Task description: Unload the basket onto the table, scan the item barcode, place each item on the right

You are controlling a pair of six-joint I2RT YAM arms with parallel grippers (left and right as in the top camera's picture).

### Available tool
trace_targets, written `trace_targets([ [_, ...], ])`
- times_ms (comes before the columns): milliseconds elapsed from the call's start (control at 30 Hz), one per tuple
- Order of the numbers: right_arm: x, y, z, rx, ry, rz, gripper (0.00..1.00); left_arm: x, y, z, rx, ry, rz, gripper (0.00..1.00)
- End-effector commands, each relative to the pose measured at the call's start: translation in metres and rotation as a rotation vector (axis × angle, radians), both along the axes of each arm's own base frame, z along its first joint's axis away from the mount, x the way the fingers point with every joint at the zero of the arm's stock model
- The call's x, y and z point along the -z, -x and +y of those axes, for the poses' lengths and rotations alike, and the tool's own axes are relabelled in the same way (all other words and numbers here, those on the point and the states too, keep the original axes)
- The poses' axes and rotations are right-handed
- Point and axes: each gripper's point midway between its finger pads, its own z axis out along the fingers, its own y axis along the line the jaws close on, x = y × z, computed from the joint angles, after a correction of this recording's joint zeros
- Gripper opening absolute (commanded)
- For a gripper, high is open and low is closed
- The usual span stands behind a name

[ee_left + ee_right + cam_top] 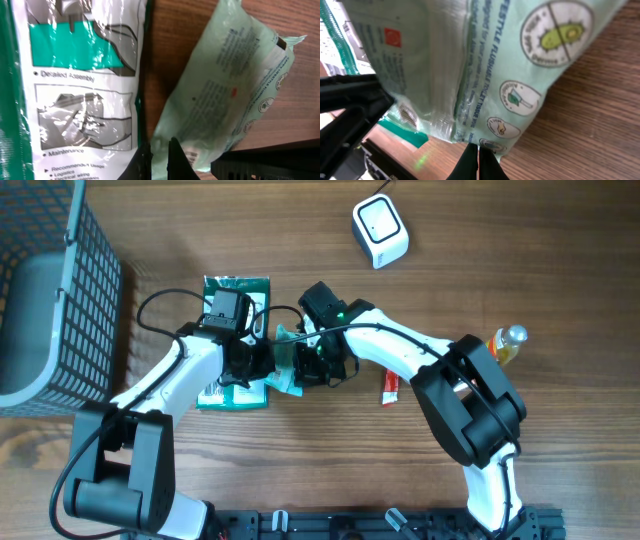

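A pale green pack of flushable tissue wipes [285, 366] hangs between my two grippers just above the wooden table. My left gripper [258, 365] is shut on its left edge; in the left wrist view the pack [225, 85] runs up to the right from the gripper [162, 159], with a small barcode [192, 152] beside the fingers. My right gripper [310, 365] is shut on the other corner of the same end of the pack; in the right wrist view its fingers [470, 162] pinch the bottom seam of the pack [470, 65]. The white scanner [380, 230] stands far back, right of centre.
A green-and-white printed bag [236, 288] lies flat under the left gripper, also filling the left of the left wrist view [80, 75]. A grey wire basket [60, 290] stands at the left edge. A red tube [390, 387] and a small bottle [508, 343] lie to the right.
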Motion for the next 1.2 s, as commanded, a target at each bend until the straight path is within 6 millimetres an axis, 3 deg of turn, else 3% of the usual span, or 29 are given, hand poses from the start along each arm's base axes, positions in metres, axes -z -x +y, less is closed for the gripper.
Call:
trace_targets([
  [0,0.023,0.000,-0.012,0.018,0.081,0.004,0.04,0.014,0.007,0.007,-0.015,-0.025,0.018,0.04],
  [200,0.023,0.001,-0.012,0.017,0.082,0.005,0.04,0.017,0.001,0.012,-0.023,-0.052,-0.016,0.04],
  [267,0.022,0.001,-0.011,0.016,0.076,0.009,0.04,0.007,-0.007,0.015,-0.032,-0.067,-0.031,0.04],
  [400,-0.015,-0.008,-0.006,0.013,0.015,0.001,0.04,-0.036,-0.035,0.014,-0.045,-0.052,-0.105,0.04],
  [533,-0.054,-0.029,-0.015,0.010,0.016,-0.150,0.04,-0.050,-0.054,0.010,-0.048,-0.036,-0.183,0.04],
  [567,-0.059,-0.039,-0.024,0.033,0.056,-0.203,0.06,-0.049,-0.059,0.010,-0.050,-0.037,-0.197,0.04],
  [633,-0.056,-0.054,-0.040,0.083,0.132,-0.255,0.29,-0.044,-0.066,0.007,-0.048,-0.032,-0.213,0.04],
  [733,-0.046,-0.066,-0.057,0.153,0.204,-0.263,0.44,-0.032,-0.071,0.007,-0.049,-0.039,-0.204,0.04],
  [967,-0.043,-0.075,-0.069,0.179,0.228,-0.271,0.48,0.008,-0.070,0.009,-0.073,-0.062,-0.121,0.04],
  [1067,-0.042,-0.073,-0.071,0.178,0.237,-0.262,0.53,0.008,-0.066,-0.005,-0.052,0.019,-0.095,0.04],
  [1167,-0.039,-0.072,-0.082,0.186,0.290,-0.263,0.58,-0.002,-0.061,-0.031,-0.004,0.177,-0.077,0.04],
])
